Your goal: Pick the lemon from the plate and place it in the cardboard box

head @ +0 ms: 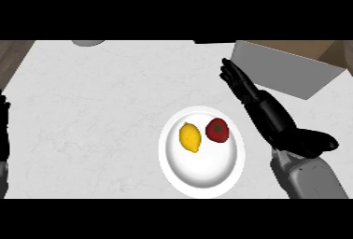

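On the pale surface (96, 116), low centre: plate (200, 182) with lemon (190, 137) beside a tomato (217, 130).
Between plate and cardboard box (286, 70) at upper right, the right hand (265, 109) is released, fingers straight, empty.

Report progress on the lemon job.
Nothing done: the lemon lies on the plate beside a tomato. In hand: the right hand, open and empty, points towards the cardboard box, right of the plate. Remaining: grasp the lemon, carry it, set it in the box.

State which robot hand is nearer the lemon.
Right. The right hand is right of the lemon, beyond the tomato; the left hand sits at the far-left edge.
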